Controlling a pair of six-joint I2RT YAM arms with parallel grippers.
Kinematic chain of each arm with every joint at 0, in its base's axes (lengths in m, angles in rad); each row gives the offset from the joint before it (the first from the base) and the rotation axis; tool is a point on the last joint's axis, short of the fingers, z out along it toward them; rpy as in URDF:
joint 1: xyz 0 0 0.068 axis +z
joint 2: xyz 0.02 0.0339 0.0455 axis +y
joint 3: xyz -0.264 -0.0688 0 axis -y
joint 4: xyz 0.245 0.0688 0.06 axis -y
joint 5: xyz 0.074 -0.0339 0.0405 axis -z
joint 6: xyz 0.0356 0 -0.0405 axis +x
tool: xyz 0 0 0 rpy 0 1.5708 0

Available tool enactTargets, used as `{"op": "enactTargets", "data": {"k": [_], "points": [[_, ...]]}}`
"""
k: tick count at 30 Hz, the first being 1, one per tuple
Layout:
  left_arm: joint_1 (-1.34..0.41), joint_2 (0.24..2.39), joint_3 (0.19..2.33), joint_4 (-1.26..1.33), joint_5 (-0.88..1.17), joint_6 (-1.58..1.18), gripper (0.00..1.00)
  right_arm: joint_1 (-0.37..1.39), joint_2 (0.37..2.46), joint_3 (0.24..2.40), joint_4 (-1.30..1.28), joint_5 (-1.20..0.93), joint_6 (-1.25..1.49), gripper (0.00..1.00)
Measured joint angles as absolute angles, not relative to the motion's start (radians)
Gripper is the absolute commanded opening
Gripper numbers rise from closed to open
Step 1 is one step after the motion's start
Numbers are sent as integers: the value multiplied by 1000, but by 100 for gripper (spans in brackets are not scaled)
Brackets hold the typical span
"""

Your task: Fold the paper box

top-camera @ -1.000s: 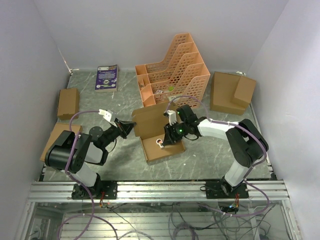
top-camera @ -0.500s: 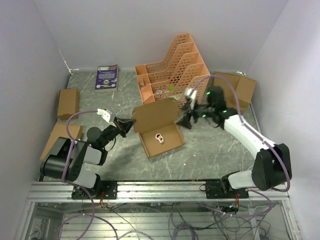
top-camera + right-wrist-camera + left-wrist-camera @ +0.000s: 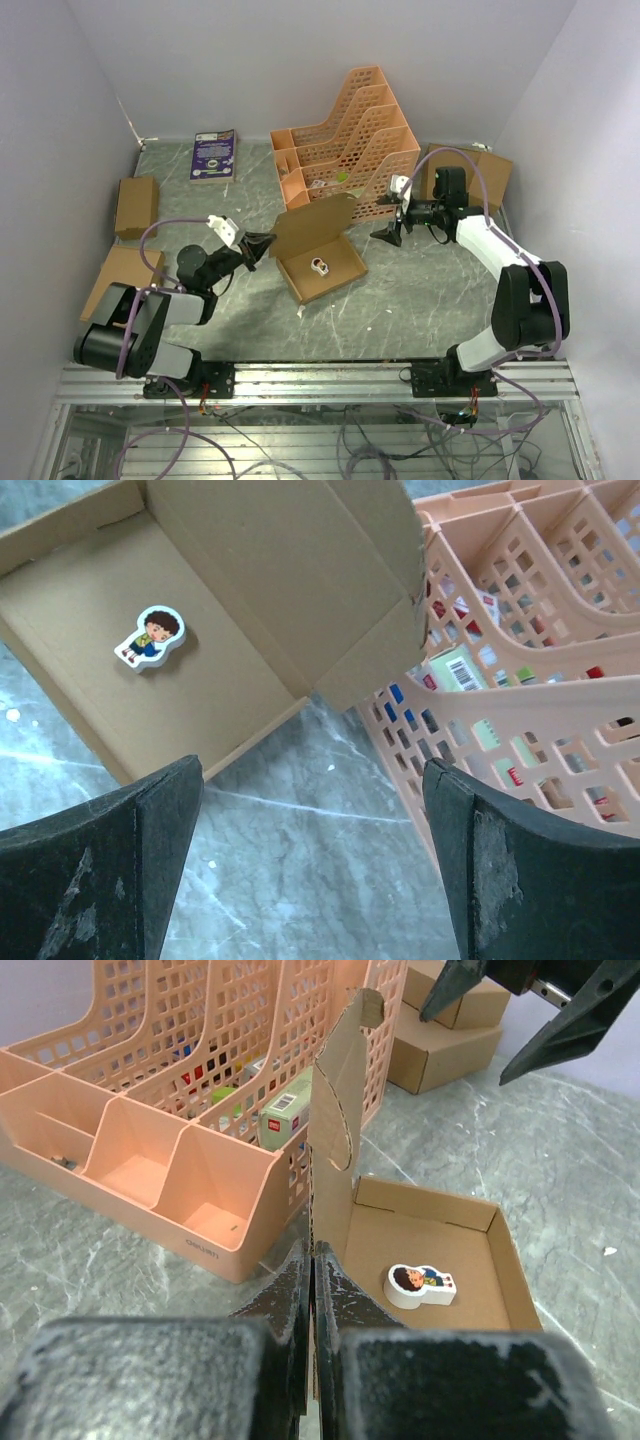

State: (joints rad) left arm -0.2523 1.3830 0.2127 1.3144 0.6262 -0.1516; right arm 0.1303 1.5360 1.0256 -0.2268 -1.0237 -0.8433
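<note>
Box: brown cardboard paper box (image 3: 340, 262), a shallow open tray with its lid flap raised, lying mid-table; an orange plastic lattice file rack (image 3: 345, 140) stands just beside it at 12 o'clock.
Contents: small white cartoon-figure piece (image 3: 318, 266) on the tray floor.
Left gripper (image 3: 266, 241): at the box's 9 o'clock; fingers (image 3: 280, 1300) pinched tight on the lid flap's edge.
Right gripper (image 3: 392, 230): at the box's 2 o'clock, apart from it; fingers (image 3: 120, 860) spread wide, holding nothing.

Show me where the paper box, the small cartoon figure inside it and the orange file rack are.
paper box (image 3: 312, 224), top external view, on its raised lid.
cartoon figure (image 3: 152, 636), right wrist view, on its middle.
orange file rack (image 3: 368, 150), top external view, on a lattice wall.
</note>
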Motion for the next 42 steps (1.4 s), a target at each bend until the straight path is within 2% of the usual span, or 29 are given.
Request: {"op": "enactTargets", "data": {"k": [9,14,21,28,31,37,42], "points": [[-252,1571,234,1475,713,-168,7,103,1593,1010,-82,-1066,-902,87],[-253,1671,272,1490,754,-211,7,103,1628,1010,-56,-1066,-926,83],[-258,1684,290,1490,792,-228,7,103,1682,1034,-35,-1082,-941,69],[-259,1686,301,1490,815,-234,7,120,1761,1121,-65,-1095,-951,67],[-259,1686,301,1490,818,-236,7,126,1773,1147,-67,-1098,-948,61],[-259,1686,301,1490,823,-236,7,134,1812,1191,-120,-1109,-979,35],[-259,1686,301,1490,823,-241,7,142,1820,1197,-164,-1111,-1004,21]]}}
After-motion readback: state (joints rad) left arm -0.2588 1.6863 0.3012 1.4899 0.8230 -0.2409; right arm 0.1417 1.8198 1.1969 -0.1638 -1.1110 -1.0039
